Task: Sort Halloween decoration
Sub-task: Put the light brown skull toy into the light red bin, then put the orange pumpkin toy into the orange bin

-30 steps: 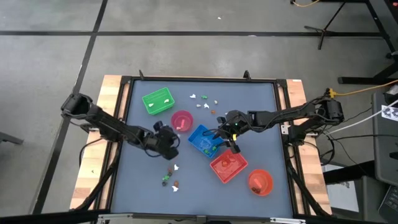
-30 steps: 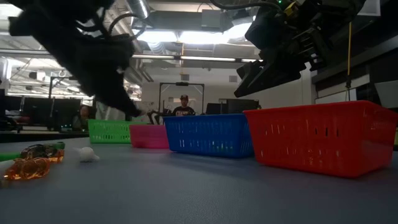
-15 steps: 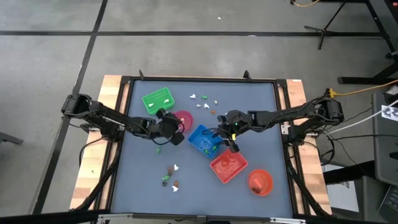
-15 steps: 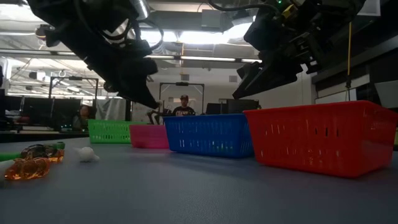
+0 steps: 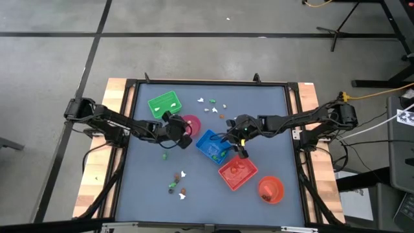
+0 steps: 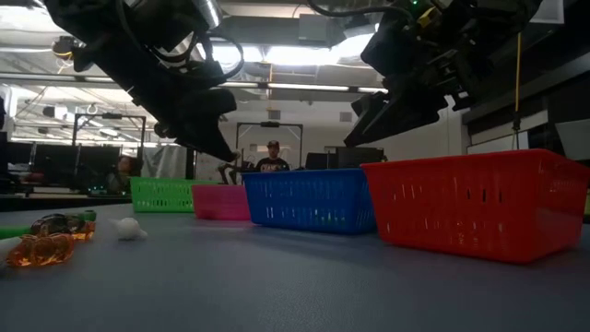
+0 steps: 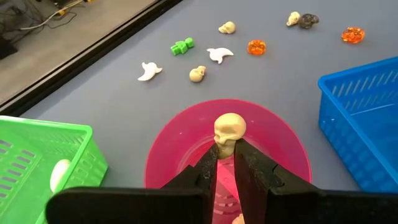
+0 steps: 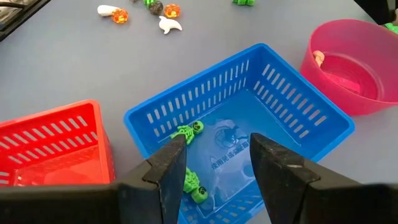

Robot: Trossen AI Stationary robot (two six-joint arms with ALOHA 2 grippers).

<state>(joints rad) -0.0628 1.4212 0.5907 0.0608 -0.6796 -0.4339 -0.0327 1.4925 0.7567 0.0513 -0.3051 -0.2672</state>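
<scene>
Swung from the near surface up over the pink bowl (image 7: 186, 137): left hand (image 7: 226, 149) pinching a cream skull (image 7: 229, 130) directly above it. Right hand (image 8: 217, 152) parted, empty, over the blue tray (image 8: 273, 68).

Matt grey-blue surface (image 5: 272, 123), raw wood side rails (image 5: 116, 97). Slotted plastic blue tray (image 8: 249, 118), glossy pink bowl (image 7: 186, 134). Smooth cream plastic skull (image 7: 229, 132); translucent orange trinkets (image 7: 256, 46).
</scene>
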